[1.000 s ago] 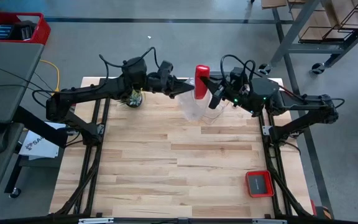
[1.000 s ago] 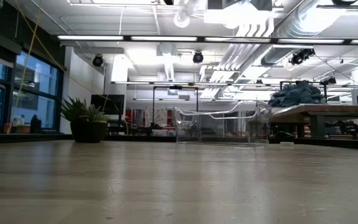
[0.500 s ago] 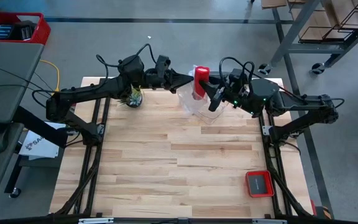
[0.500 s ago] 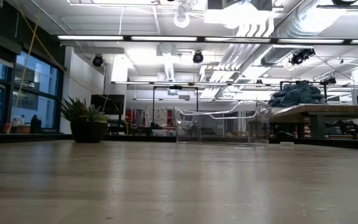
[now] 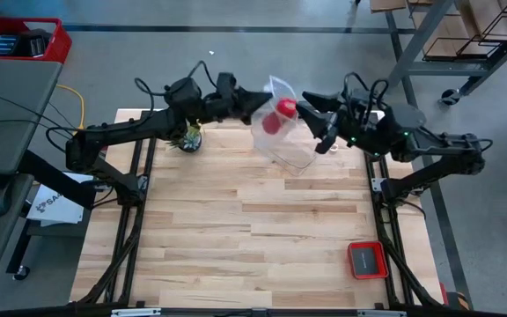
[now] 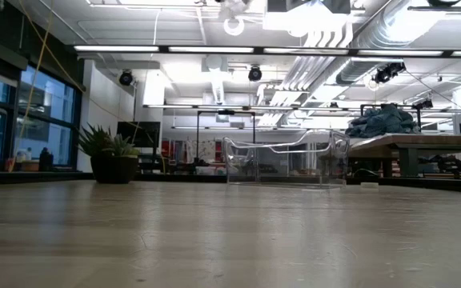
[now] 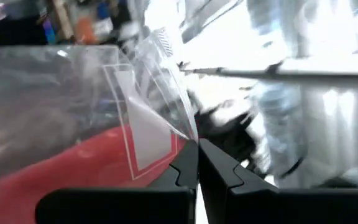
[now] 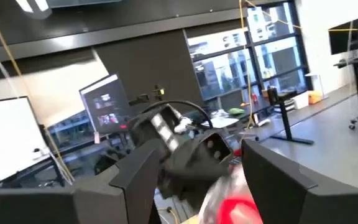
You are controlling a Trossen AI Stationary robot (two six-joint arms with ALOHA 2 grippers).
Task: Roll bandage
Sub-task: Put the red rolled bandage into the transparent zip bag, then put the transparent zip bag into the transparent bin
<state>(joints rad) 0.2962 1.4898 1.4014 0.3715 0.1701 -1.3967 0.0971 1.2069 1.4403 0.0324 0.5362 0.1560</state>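
**Red roll in a clear bag at the table's far edge**

The bandage (image 5: pixel 284 108), a small red roll, sat inside a clear plastic bag (image 5: pixel 282 132) held up over the far edge of the wooden table (image 5: pixel 253 238), about midway between its left and right sides. The left gripper (image 5: pixel 258 99) was pinched shut on the bag's rim; in the left wrist view its two dark fingers (image 7: pixel 219 174) met on a fold of the clear plastic (image 7: pixel 135 106), with red showing through the sheet. The right gripper (image 5: pixel 311 110) stood just to the right of the bag with its fingers spread apart and nothing between them; its wrist view showed the red roll (image 8: pixel 238 208) low between the two fingers, blurred.

Both arms reached in from the table's far corners and met over the far edge, so that strip was crowded with arms and cables. The middle and near parts of the table lay bare wood.

A small potted plant (image 5: pixel 189 138) stood near the far left corner, under the left arm. A small square red tray (image 5: pixel 367 259) with a dark inside lay near the right edge, toward the near side, well apart from the bag. In the low view a clear plastic bin (image 6: pixel 285 158) and the plant (image 6: pixel 112 154) stood at the far end.
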